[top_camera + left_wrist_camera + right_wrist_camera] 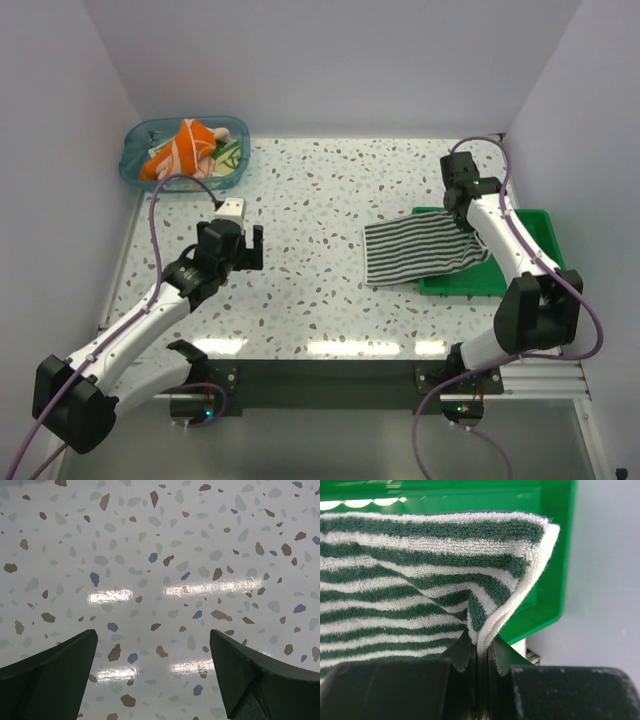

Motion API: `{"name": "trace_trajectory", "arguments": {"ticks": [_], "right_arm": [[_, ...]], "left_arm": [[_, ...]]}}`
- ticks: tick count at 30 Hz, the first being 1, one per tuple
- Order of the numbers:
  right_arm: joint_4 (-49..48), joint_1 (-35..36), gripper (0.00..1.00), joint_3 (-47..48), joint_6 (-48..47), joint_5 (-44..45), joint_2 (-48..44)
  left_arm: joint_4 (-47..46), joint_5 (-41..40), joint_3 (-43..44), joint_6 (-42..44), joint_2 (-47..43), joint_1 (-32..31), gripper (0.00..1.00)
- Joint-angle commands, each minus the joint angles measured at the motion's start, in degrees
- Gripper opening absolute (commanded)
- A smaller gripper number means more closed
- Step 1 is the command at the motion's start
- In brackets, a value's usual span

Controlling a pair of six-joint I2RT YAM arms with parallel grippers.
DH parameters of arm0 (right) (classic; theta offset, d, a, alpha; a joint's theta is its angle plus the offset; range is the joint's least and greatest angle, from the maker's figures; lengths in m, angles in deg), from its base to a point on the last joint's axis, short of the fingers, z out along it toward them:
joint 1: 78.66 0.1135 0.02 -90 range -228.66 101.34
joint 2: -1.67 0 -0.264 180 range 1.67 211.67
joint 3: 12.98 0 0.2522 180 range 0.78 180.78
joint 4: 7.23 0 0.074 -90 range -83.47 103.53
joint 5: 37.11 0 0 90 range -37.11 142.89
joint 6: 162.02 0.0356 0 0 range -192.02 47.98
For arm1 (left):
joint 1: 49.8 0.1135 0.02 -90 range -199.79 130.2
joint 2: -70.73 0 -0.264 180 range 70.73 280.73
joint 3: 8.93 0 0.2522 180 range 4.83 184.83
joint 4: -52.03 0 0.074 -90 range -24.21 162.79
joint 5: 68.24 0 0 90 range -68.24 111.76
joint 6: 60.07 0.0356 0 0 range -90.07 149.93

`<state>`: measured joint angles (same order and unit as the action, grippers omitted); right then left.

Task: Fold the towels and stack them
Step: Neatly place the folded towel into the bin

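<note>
My right claw [481, 647] pinched the striped towel [420, 252] by its doubled corner, half on the green tray [535, 228] and half on the counter [320, 200], probably to stack it there, while my left claw [155, 665] hovered spread, ready.

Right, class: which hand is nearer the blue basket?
Left. The left hand hangs open over the table just in front of the basket; the right hand is far across, at the green tray, pinching the striped towel.
</note>
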<state>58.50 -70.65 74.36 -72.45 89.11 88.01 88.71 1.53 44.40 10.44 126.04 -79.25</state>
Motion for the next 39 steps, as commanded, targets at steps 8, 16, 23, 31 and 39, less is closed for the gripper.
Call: {"name": "trace_trajectory", "arguments": {"ticks": [8, 16, 23, 31, 39], "right_arm": [[-18.56, -6.95, 0.00, -6.43, -18.11, 9.47, 4.09], [-27.70, -9.77, 0.00, -11.70, -25.15, 13.69, 5.76], [-33.42, -11.88, 0.00, -14.34, -27.53, 14.22, 7.25], [-36.23, -12.05, 0.00, -13.90, -27.87, 14.05, 11.21], [-38.16, -12.14, 0.00, -13.03, -27.52, 15.27, 14.99]], "left_arm": [[-3.14, -5.00, -0.72, 1.29, -2.31, -1.31, 1.00], [-3.32, -5.44, -0.99, 1.38, -2.31, -1.31, 1.00], [-3.32, -5.61, -0.90, 1.38, -1.70, -1.22, 1.00], [-3.23, -5.79, -0.81, 1.38, -0.64, -1.22, 1.00], [-3.23, -5.96, -0.64, 1.29, 0.06, -1.31, 1.00]]}}
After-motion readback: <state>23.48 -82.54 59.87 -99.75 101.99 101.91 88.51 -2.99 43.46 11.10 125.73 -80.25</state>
